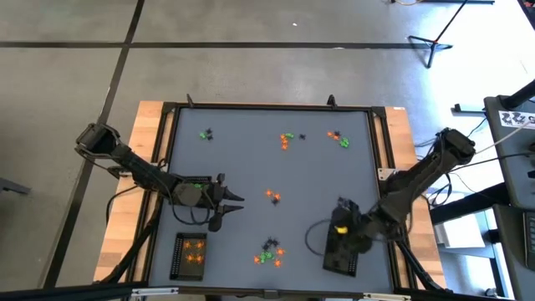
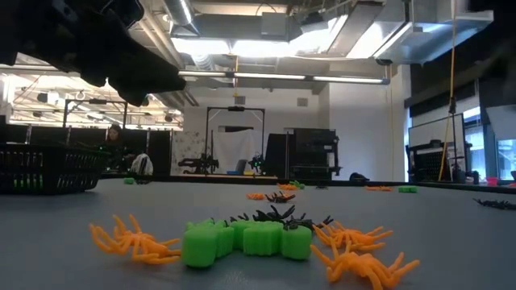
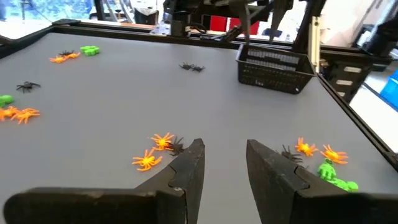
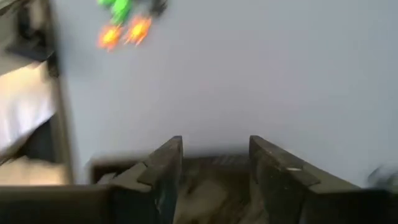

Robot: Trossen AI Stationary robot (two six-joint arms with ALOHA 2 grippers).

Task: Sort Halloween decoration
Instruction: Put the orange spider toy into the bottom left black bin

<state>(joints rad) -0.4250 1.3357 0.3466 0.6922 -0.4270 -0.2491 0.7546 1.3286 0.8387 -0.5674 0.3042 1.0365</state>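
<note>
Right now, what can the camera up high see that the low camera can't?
Only the high view shows both trays, the left one holding orange trinkets, the right one under the open right gripper. Only the low view shows the room behind. Both show the near pile of green blocks and spiders.

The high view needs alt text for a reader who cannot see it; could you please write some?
Two dark arms reach over a grey table strewn with tiny orange, green and black trinkets. The right pincer hovers open over a black tray, while the left pincer waits open beside another tray holding orange pieces.
</note>
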